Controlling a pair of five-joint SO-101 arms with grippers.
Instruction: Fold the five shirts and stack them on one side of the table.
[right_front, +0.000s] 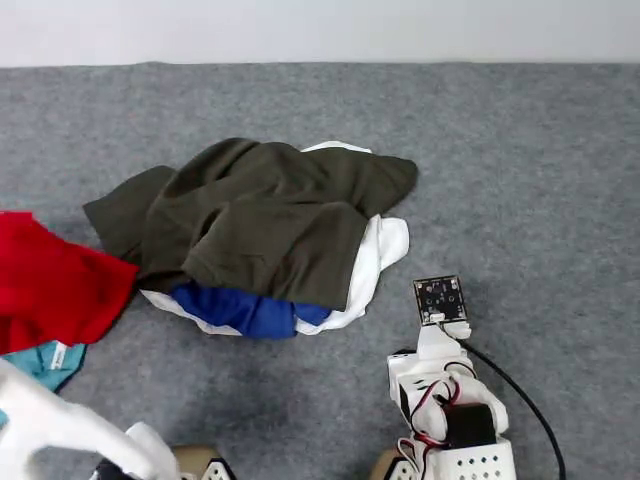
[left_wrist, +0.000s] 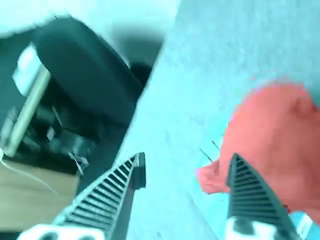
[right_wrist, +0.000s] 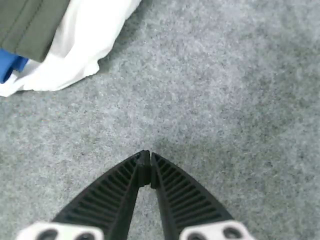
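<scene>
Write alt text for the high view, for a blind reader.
A crumpled dark olive shirt lies over a white shirt and a blue shirt on the grey carpeted table. A red shirt and a teal shirt lie beside the pile.

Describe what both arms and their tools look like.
The left tool and right tool have black, ribbed, tapering fingers on white bases. The right arm is white plastic with a black motor, thin red and white wires, a black cable and a small black square board. The left arm is white too.

No readable text, shirt tag (right_front: 58, 355) — illegible (too small)
</scene>
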